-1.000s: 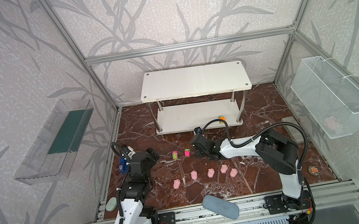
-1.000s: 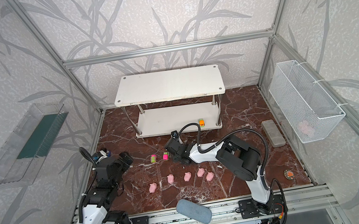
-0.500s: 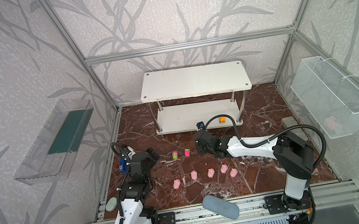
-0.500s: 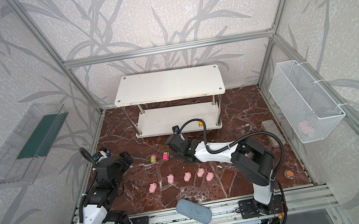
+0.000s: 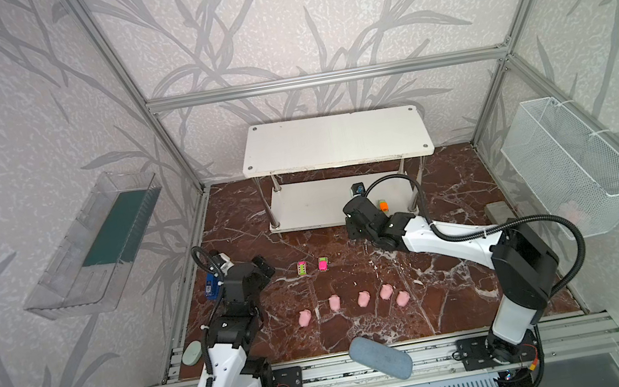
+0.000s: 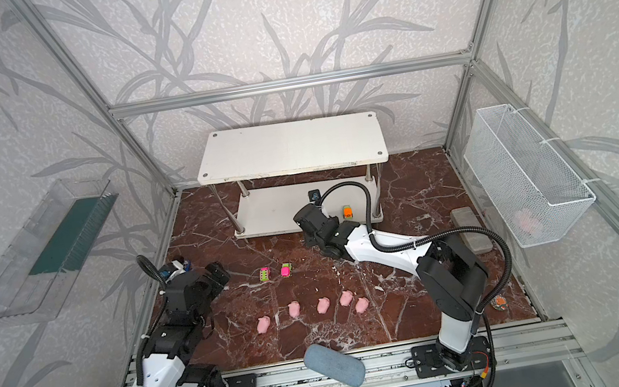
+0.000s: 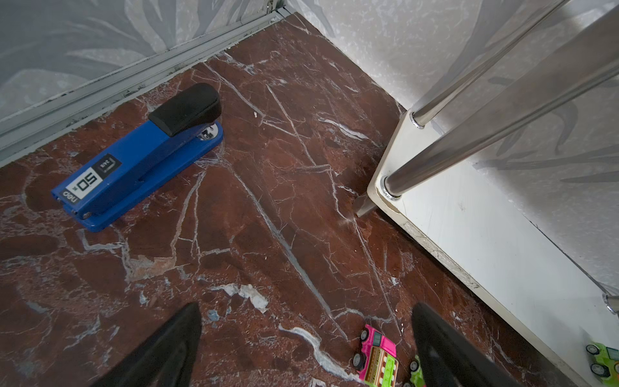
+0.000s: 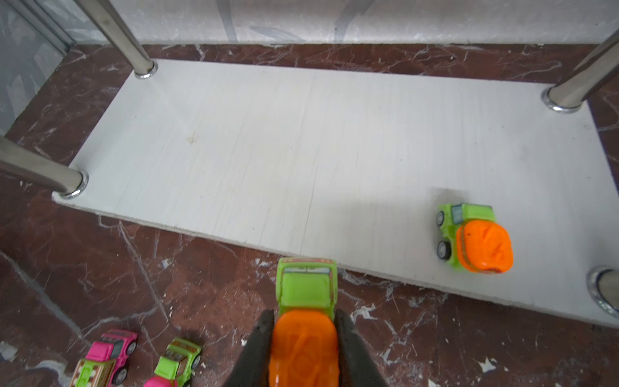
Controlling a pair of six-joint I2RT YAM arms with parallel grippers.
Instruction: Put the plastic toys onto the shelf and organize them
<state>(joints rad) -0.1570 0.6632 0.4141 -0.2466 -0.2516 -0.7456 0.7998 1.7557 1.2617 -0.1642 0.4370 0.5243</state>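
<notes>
The white two-tier shelf (image 5: pixel 333 140) stands at the back. One orange-and-green car (image 8: pixel 475 239) sits on its lower board (image 8: pixel 301 150) near the right front post. My right gripper (image 8: pixel 304 315) is shut on a second orange-and-green car (image 8: pixel 304 291), held over the floor just in front of that board's edge. Two pink-and-green cars (image 5: pixel 302 268) (image 5: pixel 323 263) lie on the floor, side by side. Several pink pigs (image 5: pixel 363 299) form a row nearer the front. My left gripper (image 7: pixel 306 335) is open and empty, left of the pink-and-green cars (image 7: pixel 378 355).
A blue stapler (image 7: pixel 134 160) lies by the left wall. A grey-blue pouch (image 5: pixel 380 358) rests on the front rail. A clear wall tray (image 5: pixel 97 245) hangs left and a wire basket (image 5: pixel 572 165) right. A grey block (image 6: pixel 471 230) lies on the floor at right.
My right arm has stretched out toward the shelf, carrying the orange-and-green car up to the lower board's front edge. The left arm has not moved.
</notes>
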